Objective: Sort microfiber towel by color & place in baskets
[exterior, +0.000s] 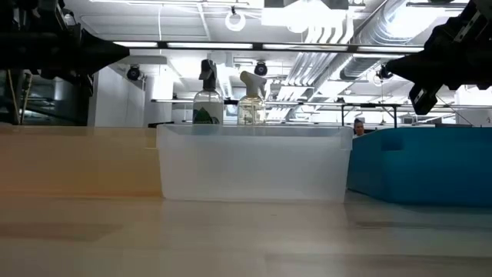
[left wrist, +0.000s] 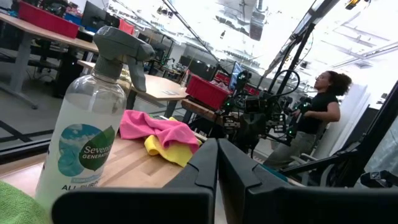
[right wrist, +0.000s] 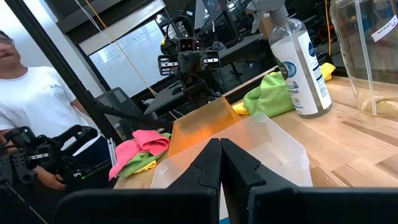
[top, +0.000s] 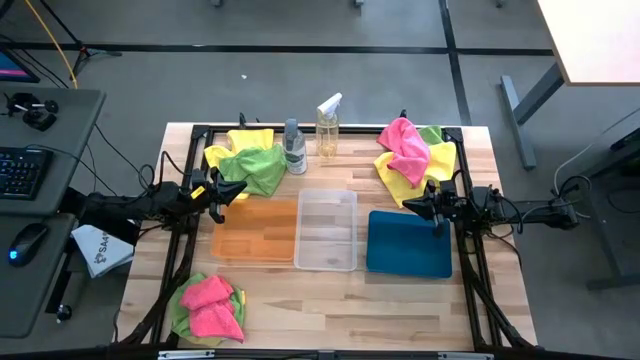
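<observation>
Currently idle | I hold left gripper (top: 232,191) by orange basket (top: 255,231), right gripper (top: 418,204) by blue basket (top: 409,243), jaws closed, empty | towels (top: 247,158) heaped on counter (top: 330,300) (unsorted), baskets bare.

Towel heaps (top: 246,160) (top: 409,155) (top: 209,306) ring orange (top: 255,232), clear (top: 326,229), blue baskets (top: 409,243).

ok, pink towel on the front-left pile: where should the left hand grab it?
Come straight down on the pink towel. It lies crumpled on top of the green one, so pinch a raised fold near its middle, away from the green edges, to lift pink alone. The left hand is shut and must open first.
</observation>
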